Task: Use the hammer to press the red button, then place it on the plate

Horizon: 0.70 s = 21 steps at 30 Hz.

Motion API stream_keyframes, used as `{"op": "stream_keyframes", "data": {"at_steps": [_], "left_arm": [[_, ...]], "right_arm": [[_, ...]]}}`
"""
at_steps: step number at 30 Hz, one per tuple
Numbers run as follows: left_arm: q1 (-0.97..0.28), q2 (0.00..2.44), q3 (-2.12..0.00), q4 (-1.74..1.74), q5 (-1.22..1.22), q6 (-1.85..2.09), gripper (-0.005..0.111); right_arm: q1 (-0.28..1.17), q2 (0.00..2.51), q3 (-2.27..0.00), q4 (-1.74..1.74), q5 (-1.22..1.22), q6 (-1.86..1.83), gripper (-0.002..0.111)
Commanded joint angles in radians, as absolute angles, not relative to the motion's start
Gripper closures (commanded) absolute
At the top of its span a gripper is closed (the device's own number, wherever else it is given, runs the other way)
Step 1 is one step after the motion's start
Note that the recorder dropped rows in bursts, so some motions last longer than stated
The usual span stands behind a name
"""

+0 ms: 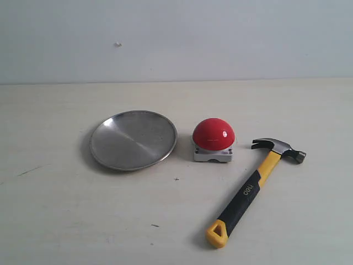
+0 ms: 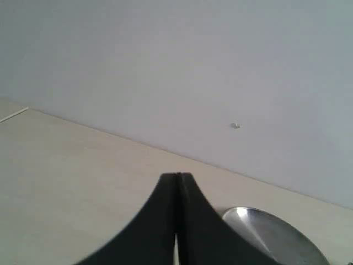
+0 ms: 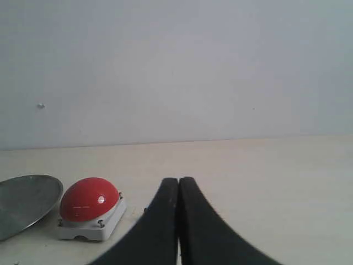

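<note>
Hammer (image 1: 251, 189), dark steel head and yellow-and-black handle, lies flat on the tabletop (image 1: 83, 221) right of the red button (image 1: 213, 134); the plate (image 1: 132, 139) sits left of the button. Both the left claw (image 2: 177, 176) and right claw (image 3: 178, 179) are pressed closed, empty.

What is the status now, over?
Left pincer shut, right pincer shut, both empty. Hammer lies on table, right of button. Plate bare. Path clear.

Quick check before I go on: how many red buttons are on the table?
1. The red button sits between the plate, to its left in the exterior view, and the hammer, to its right. No other seems hidden.
</note>
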<state>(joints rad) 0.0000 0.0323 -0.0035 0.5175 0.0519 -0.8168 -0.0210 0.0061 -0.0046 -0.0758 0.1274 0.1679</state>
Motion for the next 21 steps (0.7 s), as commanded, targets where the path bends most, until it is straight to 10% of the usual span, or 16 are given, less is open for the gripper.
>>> {"op": "stream_keyframes", "data": {"at_steps": [1, 21], "left_arm": [[0.001, 0.025, 0.000, 0.519, 0.049, -0.819, 0.107], [0.001, 0.025, 0.000, 0.519, 0.049, -0.819, 0.107]], "right_arm": [[-0.092, 0.000, 0.000, -0.076, 0.126, 0.169, 0.108], [-0.127, 0.000, 0.000, -0.076, 0.126, 0.169, 0.108]]}}
